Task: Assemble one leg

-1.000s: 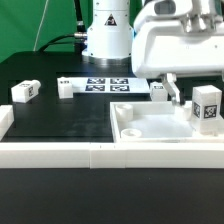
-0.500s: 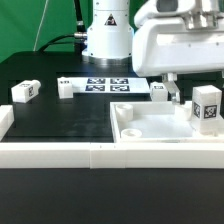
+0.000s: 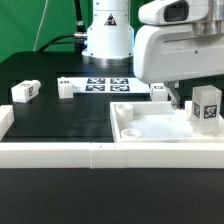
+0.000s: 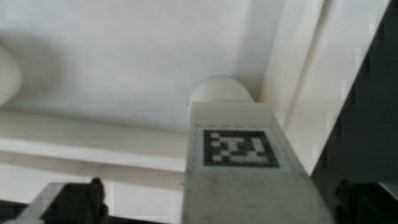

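Hovering over the leg (image 3: 207, 108), pincer (image 4: 217, 203) spread apart with gaps either side; leg stands upright around the panel's (image 3: 150, 128) 4 o'clock, exterior view.

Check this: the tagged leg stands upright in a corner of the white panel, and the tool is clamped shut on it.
Not shut. The wrist view shows the tool open, its fingers standing apart with a gap to the leg on each side. The leg does stand upright in a corner of the white panel.
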`<action>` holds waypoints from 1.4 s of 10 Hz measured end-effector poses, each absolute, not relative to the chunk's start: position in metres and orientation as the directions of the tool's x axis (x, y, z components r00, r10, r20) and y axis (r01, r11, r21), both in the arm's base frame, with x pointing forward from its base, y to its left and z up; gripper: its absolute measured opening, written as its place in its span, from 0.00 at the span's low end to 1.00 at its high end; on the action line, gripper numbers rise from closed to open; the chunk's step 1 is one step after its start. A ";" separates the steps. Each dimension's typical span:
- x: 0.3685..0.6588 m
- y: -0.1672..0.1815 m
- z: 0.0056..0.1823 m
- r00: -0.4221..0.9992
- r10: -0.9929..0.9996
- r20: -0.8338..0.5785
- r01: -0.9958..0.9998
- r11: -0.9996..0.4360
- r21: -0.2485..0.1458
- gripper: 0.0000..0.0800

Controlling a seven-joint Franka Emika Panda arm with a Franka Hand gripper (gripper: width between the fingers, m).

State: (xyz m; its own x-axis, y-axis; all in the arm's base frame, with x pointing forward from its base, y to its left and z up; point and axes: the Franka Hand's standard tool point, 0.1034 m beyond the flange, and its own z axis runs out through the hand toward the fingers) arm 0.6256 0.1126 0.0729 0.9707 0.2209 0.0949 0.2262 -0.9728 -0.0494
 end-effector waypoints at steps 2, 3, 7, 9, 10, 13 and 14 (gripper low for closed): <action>0.626 0.112 0.073 0.971 0.220 0.095 0.226 -0.973 -0.050 0.80; 0.626 0.112 0.073 0.971 0.220 0.095 0.226 -0.973 -0.050 0.80; 0.626 0.113 0.073 0.977 0.190 0.094 0.195 -0.979 -0.053 0.36; 0.626 0.113 0.073 0.979 0.179 0.093 0.184 -0.981 -0.055 0.36; 0.625 0.114 0.072 0.995 0.039 0.088 0.046 -0.996 -0.076 0.36; 0.627 0.118 0.071 0.935 -0.338 0.109 -0.324 -0.938 -0.128 0.36; 0.627 0.119 0.071 0.868 -0.488 0.094 -0.473 -0.869 -0.144 0.36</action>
